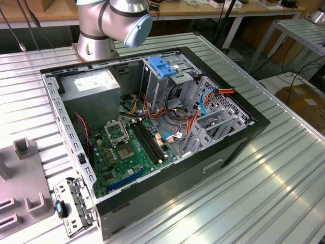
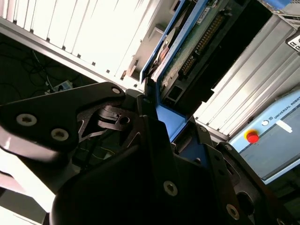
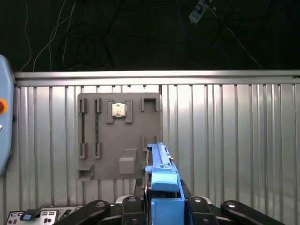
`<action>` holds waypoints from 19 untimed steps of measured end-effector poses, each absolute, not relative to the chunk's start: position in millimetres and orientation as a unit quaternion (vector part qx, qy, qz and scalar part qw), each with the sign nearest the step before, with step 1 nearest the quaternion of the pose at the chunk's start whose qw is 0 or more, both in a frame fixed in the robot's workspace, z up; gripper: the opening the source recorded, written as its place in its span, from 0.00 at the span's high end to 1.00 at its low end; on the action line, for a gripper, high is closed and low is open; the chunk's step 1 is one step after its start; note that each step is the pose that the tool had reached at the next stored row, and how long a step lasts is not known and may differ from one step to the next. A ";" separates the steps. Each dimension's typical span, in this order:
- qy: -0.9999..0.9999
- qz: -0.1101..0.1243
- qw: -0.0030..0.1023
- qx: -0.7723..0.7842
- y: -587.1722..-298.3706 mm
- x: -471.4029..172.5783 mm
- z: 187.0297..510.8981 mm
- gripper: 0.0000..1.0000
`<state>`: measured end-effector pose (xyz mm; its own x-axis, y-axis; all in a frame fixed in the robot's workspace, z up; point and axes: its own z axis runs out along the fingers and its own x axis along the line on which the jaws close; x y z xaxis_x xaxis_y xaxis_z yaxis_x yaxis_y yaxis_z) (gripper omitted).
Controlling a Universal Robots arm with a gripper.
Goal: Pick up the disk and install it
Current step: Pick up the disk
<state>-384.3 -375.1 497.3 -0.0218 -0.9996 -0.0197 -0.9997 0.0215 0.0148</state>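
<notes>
While the open PC case [image 1: 152, 132] sits mid-frame in the exterior view, the gripper [image 3: 162, 194] pinches the disk [image 3: 161, 166] edge-on between its jaws in the first wrist view, grey fixture plate [image 3: 103, 140] beyond.

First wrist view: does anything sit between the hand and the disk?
Nothing does. In both wrist views the hand is shut directly on the disk, gripping its blue-framed edge with no gap.

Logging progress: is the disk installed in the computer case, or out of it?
Out. The gripper is shut on the disk in both wrist views; in the first wrist view the grey fixture plate lies behind it.
</notes>
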 end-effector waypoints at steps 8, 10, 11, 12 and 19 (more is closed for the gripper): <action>0.715 0.012 0.002 -0.699 -385.2 -375.6 497.3 0.63; 0.715 0.012 0.002 -0.699 -388.0 -372.2 497.3 0.63; 0.715 0.012 0.002 -0.699 -389.5 -368.4 497.4 0.63; 0.715 0.012 0.002 -0.699 -390.1 -364.8 497.3 0.63; 0.715 0.012 0.002 -0.699 -392.8 -342.3 497.3 0.63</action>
<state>-342.3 -392.8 497.3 -0.0217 -0.9996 -0.0197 -0.9997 0.0215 0.0148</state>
